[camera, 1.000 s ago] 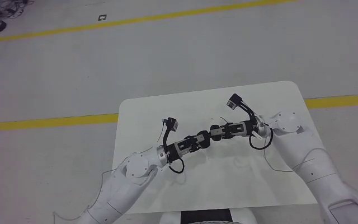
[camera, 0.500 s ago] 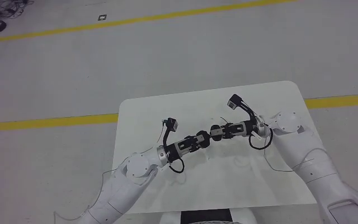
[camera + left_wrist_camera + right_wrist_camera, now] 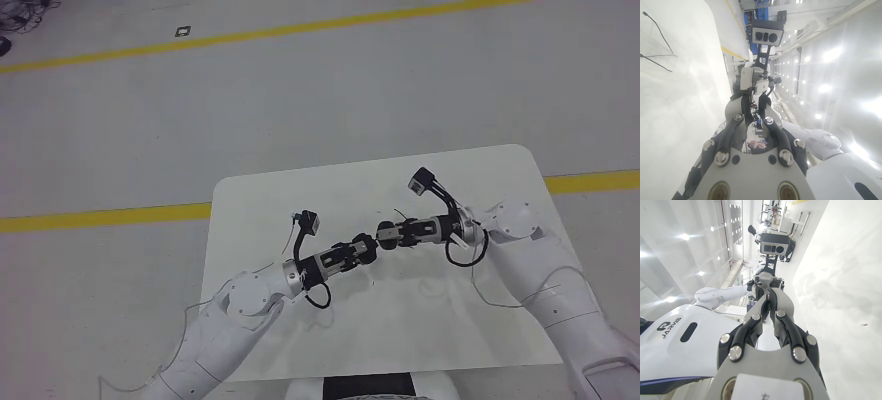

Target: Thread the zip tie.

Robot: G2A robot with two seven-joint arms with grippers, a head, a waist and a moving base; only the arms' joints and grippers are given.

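A: White table (image 3: 300,200), grey floor (image 3: 300,90), yellow lines (image 3: 100,217). Top view?
B: Left gripper (image 3: 367,247) and right gripper (image 3: 386,238) sit tip to tip above mid-table.
A: Wrist views add?
B: Left: black zip ties (image 3: 664,38) lie on the table, apart from the grippers; left grip, cannot tell. Right: fingers (image 3: 783,304) pinched together, contents unclear.
A: Versus a second ago?
B: Pose practically unchanged.

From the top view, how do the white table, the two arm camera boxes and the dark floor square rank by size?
1. White table.
2. Left camera box and right camera box: alike.
3. Dark floor square, smallest, though farther off.
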